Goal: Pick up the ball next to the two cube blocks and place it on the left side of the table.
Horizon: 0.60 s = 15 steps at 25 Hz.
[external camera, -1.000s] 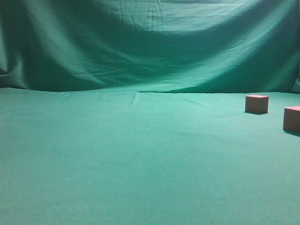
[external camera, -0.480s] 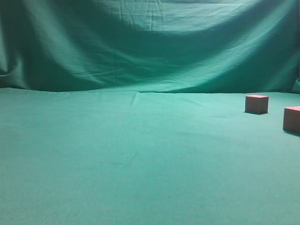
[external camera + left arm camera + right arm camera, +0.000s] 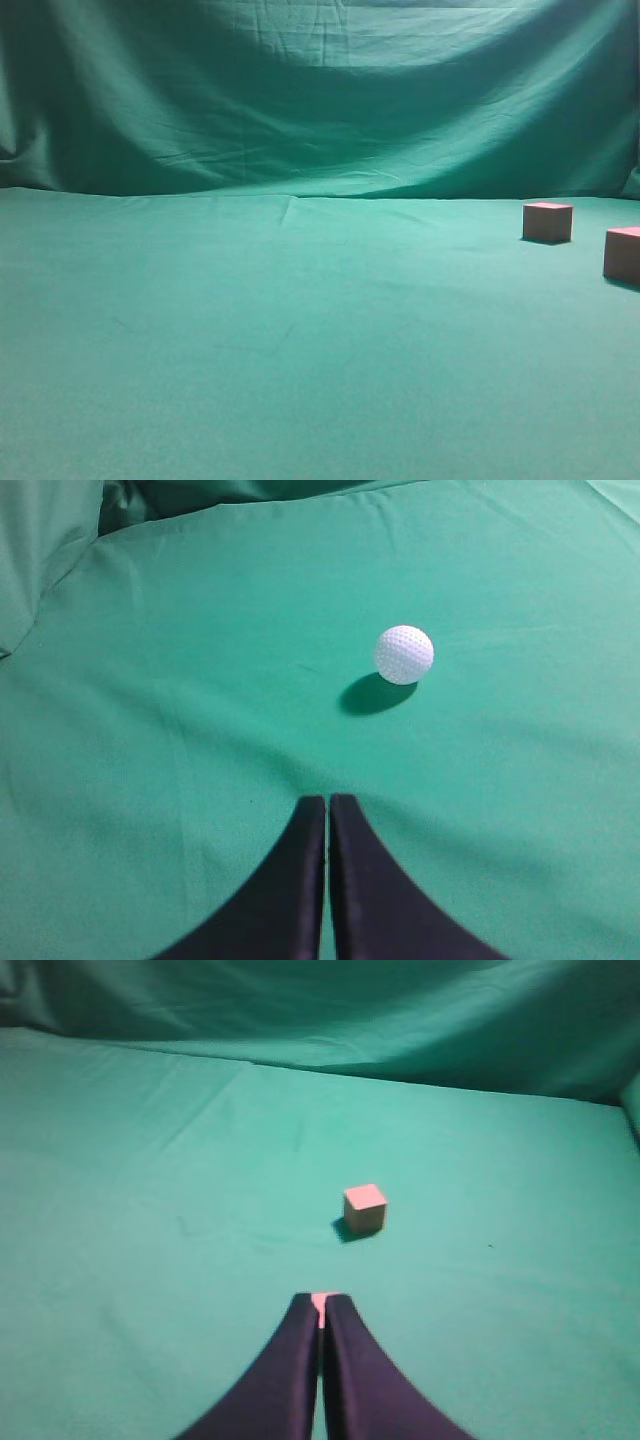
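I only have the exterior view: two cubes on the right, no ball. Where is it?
Observer: In the left wrist view the ball lies on the table, ahead of the left gripper.
Operator: Is that gripper holding it?
Observer: No, its fingers are shut together, empty, clear of the ball.
Operator: And the right gripper?
Observer: The right gripper is shut too, pointing at one cube farther ahead.
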Tool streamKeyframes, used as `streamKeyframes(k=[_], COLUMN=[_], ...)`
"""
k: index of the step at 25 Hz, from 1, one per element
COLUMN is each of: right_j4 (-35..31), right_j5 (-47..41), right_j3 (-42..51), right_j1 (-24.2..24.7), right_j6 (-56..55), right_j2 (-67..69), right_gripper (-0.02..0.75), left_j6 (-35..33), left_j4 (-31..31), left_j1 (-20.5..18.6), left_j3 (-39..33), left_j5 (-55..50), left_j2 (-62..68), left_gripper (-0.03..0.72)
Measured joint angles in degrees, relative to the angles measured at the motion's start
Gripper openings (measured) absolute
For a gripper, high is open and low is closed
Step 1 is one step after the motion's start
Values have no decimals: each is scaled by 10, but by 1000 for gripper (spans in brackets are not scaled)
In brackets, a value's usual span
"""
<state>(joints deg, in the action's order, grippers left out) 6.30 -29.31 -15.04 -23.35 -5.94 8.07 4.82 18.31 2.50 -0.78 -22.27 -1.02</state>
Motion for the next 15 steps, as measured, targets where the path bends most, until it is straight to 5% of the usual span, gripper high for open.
streamKeyframes(k=[7,15], right_j4=[-14,-23], right_j5=[64,74], right_j3=[139,165], right_j1=[122,133], right_j6=[-1,0], right_j2=[-85,-86], right_gripper=[0,0], left_j6=[0,0], left_j4=[0,0], left_j1=[0,0], left_j3=[0,0], left_j5=[0,0], left_j2=[0,0], left_gripper=[0,0])
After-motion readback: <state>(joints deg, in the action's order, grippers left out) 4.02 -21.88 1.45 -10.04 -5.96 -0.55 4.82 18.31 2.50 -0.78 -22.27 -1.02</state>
